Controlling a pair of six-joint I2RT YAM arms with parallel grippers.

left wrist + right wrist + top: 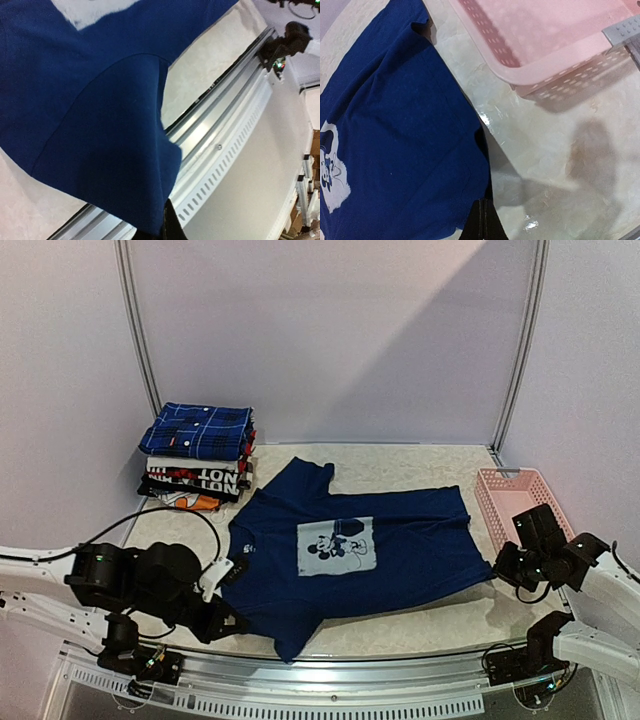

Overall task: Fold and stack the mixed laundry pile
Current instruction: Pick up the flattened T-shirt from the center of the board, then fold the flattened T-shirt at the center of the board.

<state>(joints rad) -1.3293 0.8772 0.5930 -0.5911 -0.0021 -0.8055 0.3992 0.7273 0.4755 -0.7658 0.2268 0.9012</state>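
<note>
The T-shirt (340,540) lies spread on the surface (420,465). The left fingers (174,230) pinch a sleeve and the right fingers (481,222) pinch its edge near the basket (515,500). The plaid shirt (200,430) sits folded atop the far-left stack (195,485).

Top view wide; both wrist views close on navy T-shirt (350,550)

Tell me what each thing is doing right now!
navy T-shirt: spread flat, print up, not folded.
plaid shirt: folded, on top of the stack.
pink basket: empty.
left gripper: shut on the T-shirt's edge.
right gripper: shut on the T-shirt's edge.
</note>
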